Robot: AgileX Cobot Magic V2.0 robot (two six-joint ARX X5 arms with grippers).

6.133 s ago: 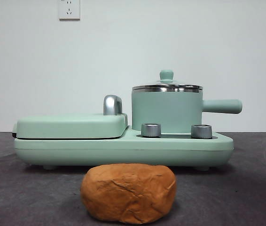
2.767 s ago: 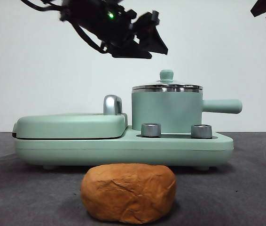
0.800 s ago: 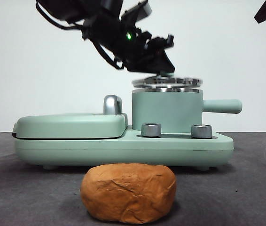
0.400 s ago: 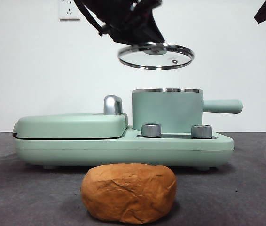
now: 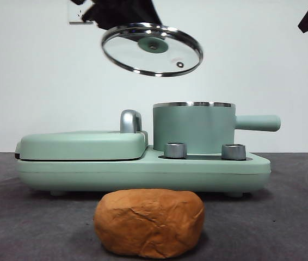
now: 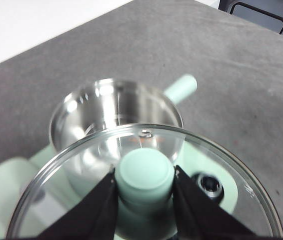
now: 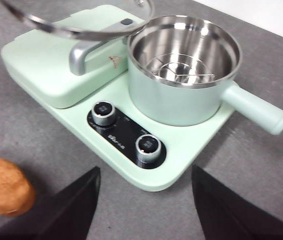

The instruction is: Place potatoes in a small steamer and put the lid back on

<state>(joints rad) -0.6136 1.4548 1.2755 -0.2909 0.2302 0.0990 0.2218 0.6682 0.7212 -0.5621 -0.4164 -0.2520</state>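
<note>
Front view: lid aloft, pot uncovered

Left gripper (image 6: 144, 192) clenches the mint knob of the lid (image 5: 152, 49), held tilted in the air up and left of the small steamer (image 5: 193, 128) — its steel bowl bare. The bread (image 5: 149, 223) lies on the near surface (image 5: 29, 228). Right gripper (image 7: 145, 200) hangs spread wide — holding nothing.

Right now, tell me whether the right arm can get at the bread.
Probably yes. The right gripper hangs open above the table, and the bread lies bare in front of the cooker with nothing over it. The left gripper holds the lid high, clear of that path.
</note>
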